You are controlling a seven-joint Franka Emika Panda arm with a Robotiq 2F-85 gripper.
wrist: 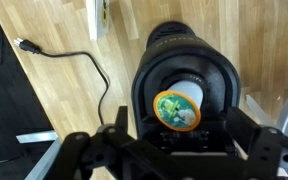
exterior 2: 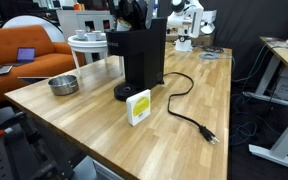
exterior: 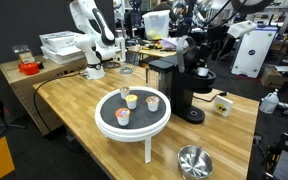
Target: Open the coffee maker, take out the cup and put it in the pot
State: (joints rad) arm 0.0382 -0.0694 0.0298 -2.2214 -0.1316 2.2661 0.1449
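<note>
Inside coffee maker (wrist: 220, 88), cup (wrist: 178, 109), green-orange top

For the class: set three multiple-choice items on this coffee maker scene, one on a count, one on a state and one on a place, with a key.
1. How many small cups stand on the white tray? A two; B four; C five.
2. The power cord's plug is: A lying loose on the table; B in a wall socket; C held in the air.
3. Where is the pod cup? A on the tray; B on the table; C in the open top of the coffee maker.

Key: 1 B, an exterior view shows four of them. 2 A, it lies on the wood, joined to nothing. 3 C, the wrist view looks down on it inside the black chamber.
</note>
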